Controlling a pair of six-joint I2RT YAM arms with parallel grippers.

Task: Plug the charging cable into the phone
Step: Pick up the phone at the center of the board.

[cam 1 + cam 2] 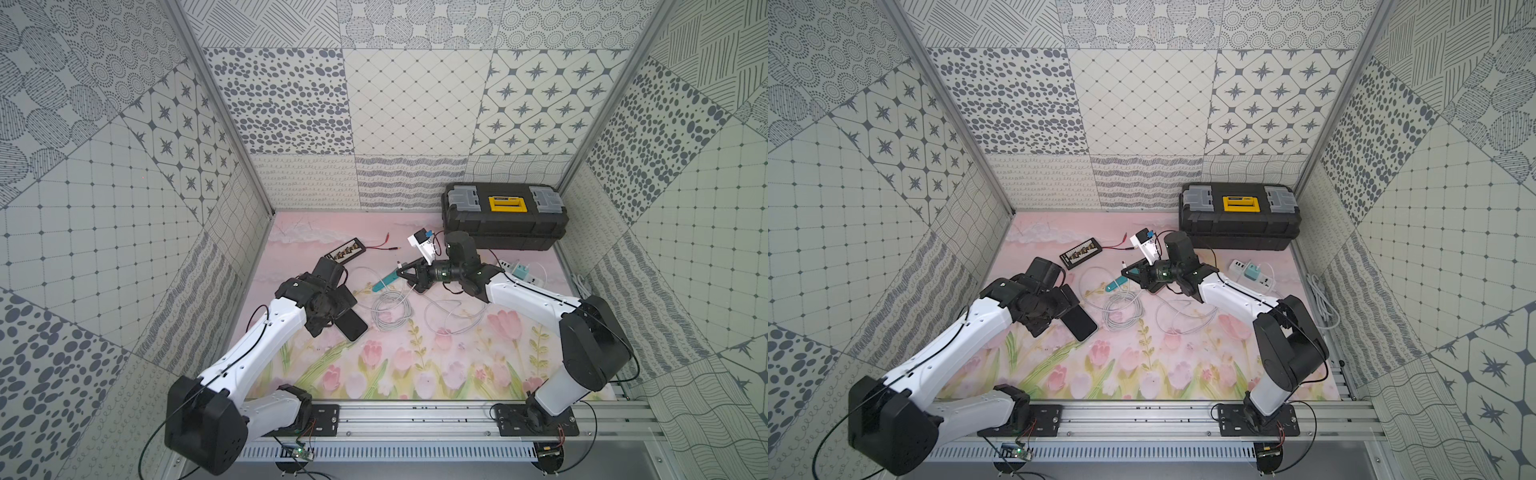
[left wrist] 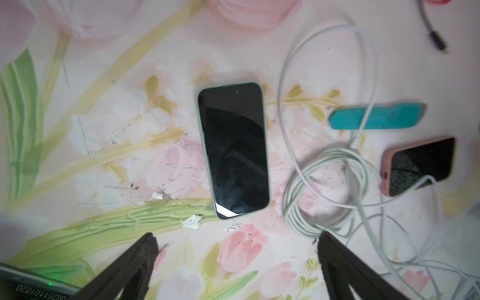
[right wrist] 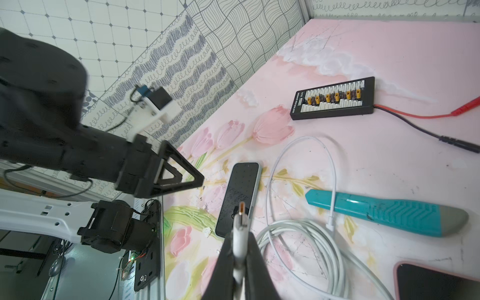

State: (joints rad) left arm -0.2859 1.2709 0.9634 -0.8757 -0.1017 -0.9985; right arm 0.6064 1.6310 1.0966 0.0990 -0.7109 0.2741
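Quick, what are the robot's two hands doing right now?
Left gripper: open, holding nothing, above the phone.
Right gripper: closed on the charging cable, at its plug.

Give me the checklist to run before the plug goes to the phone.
1. Plug gripped: ok. The right gripper is shut on it, with the metal tip sticking out.
2. Phone steadied: not ok. The left gripper is open and holds nothing.
3. Phone's port located: cannot tell. No view shows it.
4. Plug at the phone: not ok. In both top views it is well apart from it.
5. Coiled cable off the phone: ok. It lies beside the phone without overlapping it.
6. Right target: cannot tell. A pink-cased phone lies nearby too.
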